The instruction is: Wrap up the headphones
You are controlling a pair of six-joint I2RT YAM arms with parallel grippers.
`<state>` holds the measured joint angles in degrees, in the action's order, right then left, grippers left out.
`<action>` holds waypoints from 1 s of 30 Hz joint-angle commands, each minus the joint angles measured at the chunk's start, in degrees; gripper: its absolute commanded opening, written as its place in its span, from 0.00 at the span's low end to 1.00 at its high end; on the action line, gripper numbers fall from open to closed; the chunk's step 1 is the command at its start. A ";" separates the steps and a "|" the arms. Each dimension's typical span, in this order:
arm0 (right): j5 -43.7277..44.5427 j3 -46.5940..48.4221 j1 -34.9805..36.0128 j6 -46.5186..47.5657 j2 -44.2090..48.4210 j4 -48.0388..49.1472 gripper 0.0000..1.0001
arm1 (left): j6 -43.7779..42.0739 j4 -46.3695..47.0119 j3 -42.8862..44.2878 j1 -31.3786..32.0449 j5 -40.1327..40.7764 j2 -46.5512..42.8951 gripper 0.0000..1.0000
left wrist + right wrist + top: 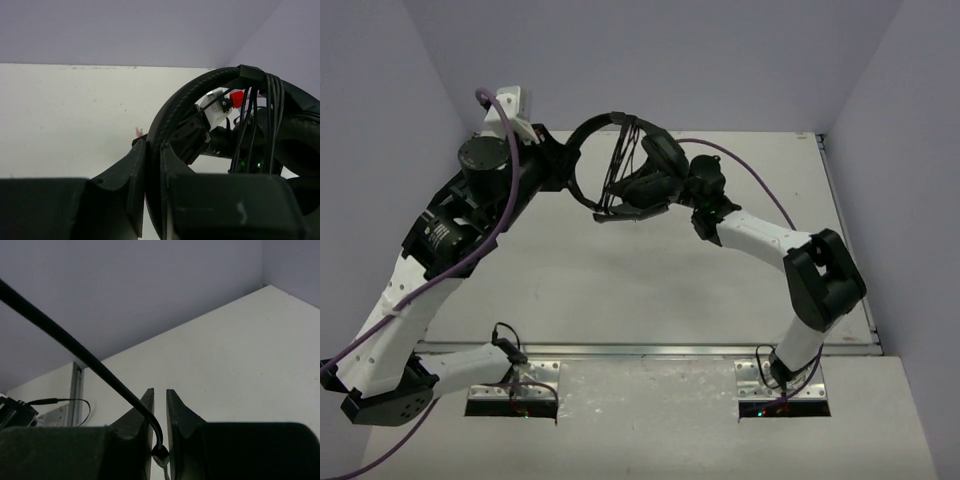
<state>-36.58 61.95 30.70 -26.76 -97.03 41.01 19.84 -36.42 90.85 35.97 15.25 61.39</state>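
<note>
The black headphones point(620, 170) hang in the air over the far part of the white table point(620, 270). My left gripper point(566, 166) is shut on the arched headband point(175, 112), which runs up between its jaws. Several turns of the thin black cable point(272, 105) are wound across the headband near the earcups point(655, 170). My right gripper point(680, 188) reaches in across the earcups and is shut on the cable near its end. The cable point(75, 352) runs taut up and to the left from its jaws. The boom mic is hidden.
Purple robot cables point(500, 200) point(750, 170) run along the left arm and loop behind the right arm. Grey walls close in on three sides. A metal rail point(650, 350) marks the table's near edge. A small red plug hangs in the air at the cable's end.
</note>
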 commanded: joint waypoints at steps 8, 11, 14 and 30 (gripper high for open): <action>-0.69 -3.24 2.44 -9.71 -6.06 16.20 0.21 | 6.97 1.89 13.12 -0.19 11.30 4.62 0.00; 0.01 -3.59 2.44 -9.54 -6.32 16.64 0.09 | 7.41 1.80 13.39 -0.11 12.87 4.97 0.00; 0.01 -4.38 2.44 -10.14 -6.59 18.04 0.02 | 8.20 0.66 14.70 -0.11 16.56 5.41 0.00; 19.07 -19.15 18.14 2.32 10.61 2.61 0.01 | 11.00 -1.53 17.35 -5.28 41.45 19.03 0.00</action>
<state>-25.15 42.76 44.38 -31.99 -92.62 53.76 25.80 -44.45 106.08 34.37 50.65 78.91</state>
